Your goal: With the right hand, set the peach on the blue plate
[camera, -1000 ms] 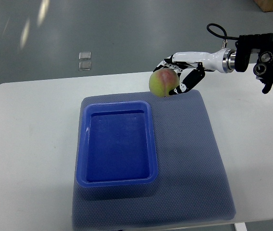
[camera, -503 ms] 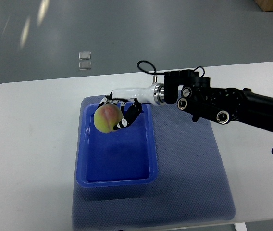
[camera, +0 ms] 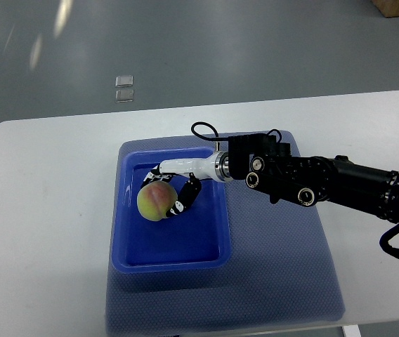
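Right hand (camera: 175, 191) over plate (camera: 171, 261) interior; fingers (camera: 185, 196) clamped on peach (camera: 156, 202), plate floor directly below.

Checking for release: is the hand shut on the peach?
Shut on it: the right hand curls fingers around the yellow-green peach over the blue plastic plate.

There are no words, numbers, brand names or signs to read anywhere in the picture.
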`<state>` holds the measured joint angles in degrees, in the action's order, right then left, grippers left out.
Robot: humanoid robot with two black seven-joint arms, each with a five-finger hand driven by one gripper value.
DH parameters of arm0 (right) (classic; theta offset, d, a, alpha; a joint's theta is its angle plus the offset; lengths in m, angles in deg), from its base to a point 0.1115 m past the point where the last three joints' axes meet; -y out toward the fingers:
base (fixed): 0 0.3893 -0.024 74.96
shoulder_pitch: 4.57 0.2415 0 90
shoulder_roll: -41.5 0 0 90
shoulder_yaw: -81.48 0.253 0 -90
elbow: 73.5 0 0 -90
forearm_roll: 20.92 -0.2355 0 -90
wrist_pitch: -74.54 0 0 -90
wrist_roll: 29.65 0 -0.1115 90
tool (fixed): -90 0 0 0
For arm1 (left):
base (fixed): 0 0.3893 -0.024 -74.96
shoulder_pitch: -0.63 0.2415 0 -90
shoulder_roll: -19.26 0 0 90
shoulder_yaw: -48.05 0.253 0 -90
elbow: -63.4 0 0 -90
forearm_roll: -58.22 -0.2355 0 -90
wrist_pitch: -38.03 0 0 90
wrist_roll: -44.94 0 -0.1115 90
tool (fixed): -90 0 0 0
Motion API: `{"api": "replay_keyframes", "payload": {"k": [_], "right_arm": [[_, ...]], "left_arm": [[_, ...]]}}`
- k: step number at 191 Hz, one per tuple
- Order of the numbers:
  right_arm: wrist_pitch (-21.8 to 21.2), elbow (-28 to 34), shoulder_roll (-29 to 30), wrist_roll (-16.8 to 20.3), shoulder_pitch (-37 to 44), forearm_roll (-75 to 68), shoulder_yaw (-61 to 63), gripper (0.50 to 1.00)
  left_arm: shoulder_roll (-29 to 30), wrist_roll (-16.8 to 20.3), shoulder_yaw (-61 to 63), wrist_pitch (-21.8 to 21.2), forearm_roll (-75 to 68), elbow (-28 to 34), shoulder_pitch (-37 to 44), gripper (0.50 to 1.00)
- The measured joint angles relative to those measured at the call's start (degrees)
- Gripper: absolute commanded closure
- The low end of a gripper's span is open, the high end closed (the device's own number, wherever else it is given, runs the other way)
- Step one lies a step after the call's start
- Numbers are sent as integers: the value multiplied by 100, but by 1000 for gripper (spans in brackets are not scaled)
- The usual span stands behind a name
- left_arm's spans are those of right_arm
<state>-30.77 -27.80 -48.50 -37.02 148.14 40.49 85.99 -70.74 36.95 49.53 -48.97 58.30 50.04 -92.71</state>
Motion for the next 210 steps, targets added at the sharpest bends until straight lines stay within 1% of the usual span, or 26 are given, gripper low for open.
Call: {"api": "replay_keyframes", "payload": {"k": [25,46,76,87,99,120,134,154,174,188,210], "right_arm": [[-111,36,-143,0,48,-52,71,570],[-333,222,-599,0,195,-124,309,570],[-645,499,-1424,-12,272,-508,1449,570],[-691,521,-1685,-29,77,-823,1959,570],[-670,500,-1801,-45,-297,-1286,2566,570],[-462,435,-1690,-71,-1085,-2191,3689,570],[-349,409,-1479,-124,-1644,-2785,4379,570],[-315,314,-1053,-280,-2414,-3652,5282,570],[-357,84,-719,-431,-2804,-4393,5777,570],[-386,-79,-519,-616,-2945,-4896,5969,570],[-461,-165,-381,-902,-3062,-5386,6052,570]], "left_arm": [[0,0,-1,-2,0,0,0,500],[0,0,-1,-2,0,1,0,500],[0,0,0,-2,1,1,1,500],[0,0,-1,-2,0,0,0,500],[0,0,4,-2,1,-8,1,500],[0,0,9,-1,1,-67,0,500],[0,-1,10,-2,0,-81,0,500],[0,0,10,-2,0,-86,0,500],[0,0,9,-1,1,-92,0,500],[0,0,9,-1,0,-98,0,500],[0,0,9,0,1,-129,0,500]]}}
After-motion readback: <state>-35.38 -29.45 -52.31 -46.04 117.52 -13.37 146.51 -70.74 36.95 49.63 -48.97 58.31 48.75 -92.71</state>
